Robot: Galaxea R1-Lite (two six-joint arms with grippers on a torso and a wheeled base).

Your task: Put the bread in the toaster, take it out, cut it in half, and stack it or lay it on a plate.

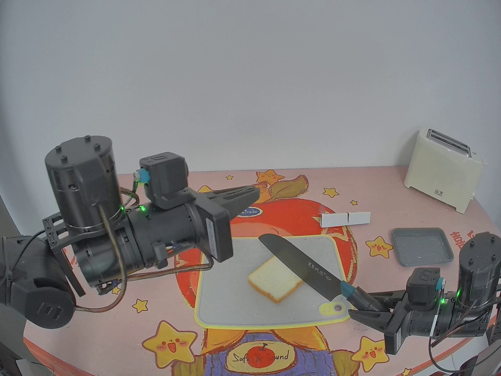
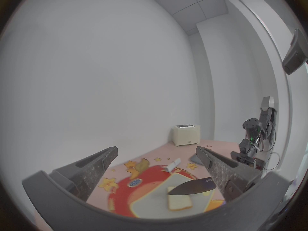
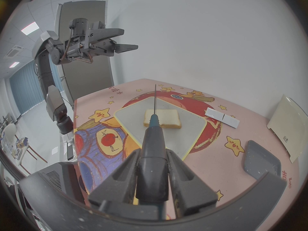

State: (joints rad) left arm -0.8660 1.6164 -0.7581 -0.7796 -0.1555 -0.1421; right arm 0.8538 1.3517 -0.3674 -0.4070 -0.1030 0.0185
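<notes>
We are gripping the knife (image 1: 305, 267) by its handle in our right gripper (image 1: 364, 307), its blade running diagonally over the bread (image 1: 272, 282) on the cutting board (image 1: 224, 298). Our left gripper (image 1: 248, 196) is hovering wide open, well above.

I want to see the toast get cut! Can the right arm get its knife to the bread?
Probably yes. The right gripper holds the knife with its blade over the bread on the cutting board; nothing sits between them.

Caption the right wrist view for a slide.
Right gripper holding a knife, blade lined up over the bread slice on the cutting board, left gripper open and raised beyond.
</notes>
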